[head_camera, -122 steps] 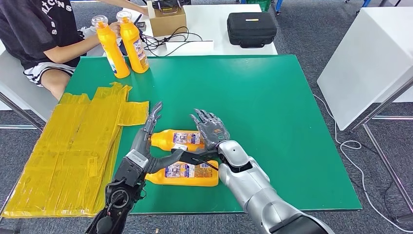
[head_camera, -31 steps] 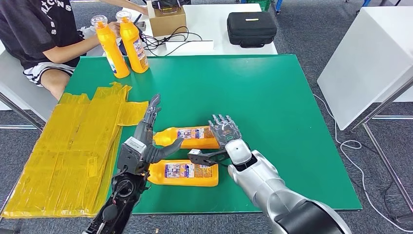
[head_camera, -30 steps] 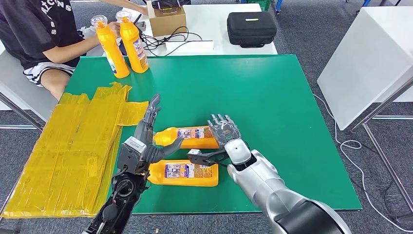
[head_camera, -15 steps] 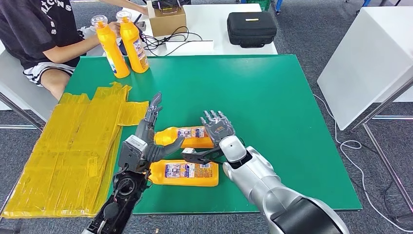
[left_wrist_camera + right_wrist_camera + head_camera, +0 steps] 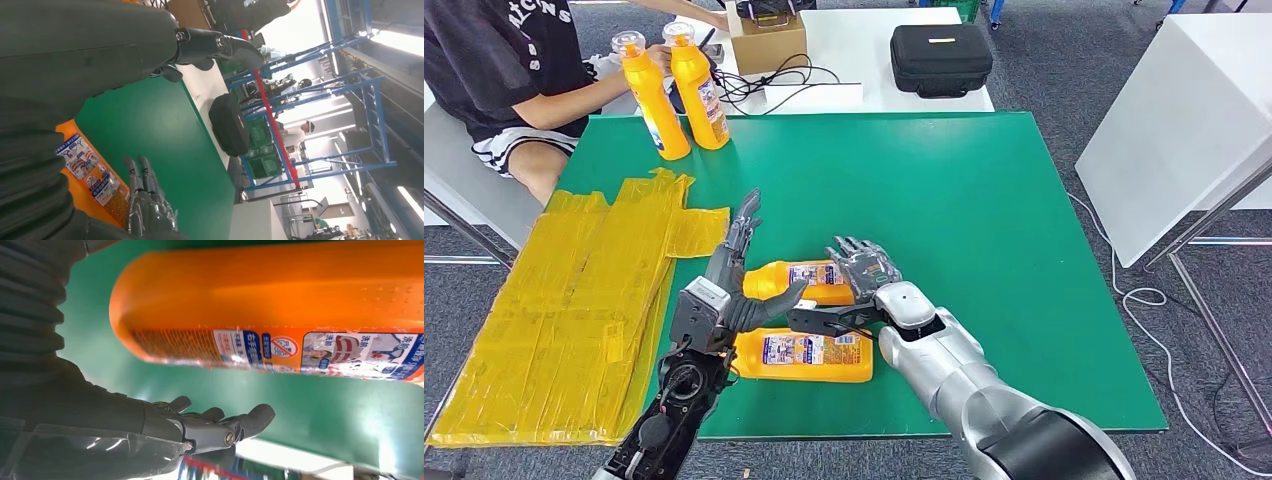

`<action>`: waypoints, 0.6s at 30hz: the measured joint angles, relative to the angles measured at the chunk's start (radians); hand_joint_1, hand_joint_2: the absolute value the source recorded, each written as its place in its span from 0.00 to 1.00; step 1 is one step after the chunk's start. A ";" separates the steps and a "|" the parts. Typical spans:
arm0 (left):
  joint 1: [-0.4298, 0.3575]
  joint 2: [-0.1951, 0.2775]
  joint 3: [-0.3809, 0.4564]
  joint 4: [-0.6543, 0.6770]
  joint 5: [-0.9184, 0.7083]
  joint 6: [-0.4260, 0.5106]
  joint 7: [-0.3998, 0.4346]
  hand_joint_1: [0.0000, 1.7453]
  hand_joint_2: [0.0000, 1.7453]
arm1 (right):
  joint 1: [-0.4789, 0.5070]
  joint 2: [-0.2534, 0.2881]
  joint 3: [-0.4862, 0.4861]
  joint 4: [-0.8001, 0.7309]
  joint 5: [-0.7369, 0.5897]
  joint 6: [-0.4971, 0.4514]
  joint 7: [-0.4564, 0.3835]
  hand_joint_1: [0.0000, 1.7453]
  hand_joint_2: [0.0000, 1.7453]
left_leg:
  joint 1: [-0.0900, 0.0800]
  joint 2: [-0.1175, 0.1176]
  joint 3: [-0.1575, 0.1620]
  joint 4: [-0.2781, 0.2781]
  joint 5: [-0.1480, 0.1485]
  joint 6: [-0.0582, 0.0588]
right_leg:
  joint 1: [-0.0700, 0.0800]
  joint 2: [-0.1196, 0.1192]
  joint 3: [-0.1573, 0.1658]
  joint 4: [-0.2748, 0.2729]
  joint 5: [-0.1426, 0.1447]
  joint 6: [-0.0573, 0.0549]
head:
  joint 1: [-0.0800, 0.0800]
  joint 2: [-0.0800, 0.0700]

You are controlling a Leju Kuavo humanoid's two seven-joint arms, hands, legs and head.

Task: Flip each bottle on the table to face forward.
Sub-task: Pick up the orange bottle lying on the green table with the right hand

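Observation:
Two orange bottles lie on their sides on the green table (image 5: 1004,230). The far bottle (image 5: 809,281) lies between my hands, and its label (image 5: 92,175) also shows in the left wrist view. My left hand (image 5: 724,285) stands at its cap end, fingers stretched upward and thumb reaching across the neck. My right hand (image 5: 867,272) rests spread over its base end, its camera mount pointing toward the left hand. In the right wrist view the bottle (image 5: 300,305) lies beside the open fingers (image 5: 215,427). The near bottle (image 5: 804,355) lies label-up under my left thumb and the right hand's camera mount.
Two more orange bottles (image 5: 674,95) stand upright at the table's far left corner, with a person's hand on them. Flattened yellow bags (image 5: 574,300) cover the left side. A black case (image 5: 941,58) and a cardboard box (image 5: 769,40) sit on the white table behind.
My right hand has come down a little over the far bottle's base end. The left hand has crept slightly forward. The near bottle has not moved.

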 joint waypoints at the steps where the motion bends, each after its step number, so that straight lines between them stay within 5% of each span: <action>1: 0.000 -0.001 0.000 0.000 -0.001 -0.003 0.000 0.00 1.00 | 0.001 -0.001 -0.017 0.000 -0.016 0.011 -0.009 0.00 1.00 | 0.000 0.000 0.000 0.000 0.000 0.000 | 0.000 0.000 0.000 0.000 0.000 0.000 | 0.000 0.000; 18: -0.005 -0.016 -0.001 0.001 -0.016 -0.018 -0.002 0.00 1.00 | 0.014 -0.015 -0.124 0.001 -0.066 0.073 -0.038 0.00 1.00 | 0.000 0.000 0.000 0.000 0.000 0.000 | 0.000 0.000 0.000 0.000 0.000 0.000 | 0.000 0.000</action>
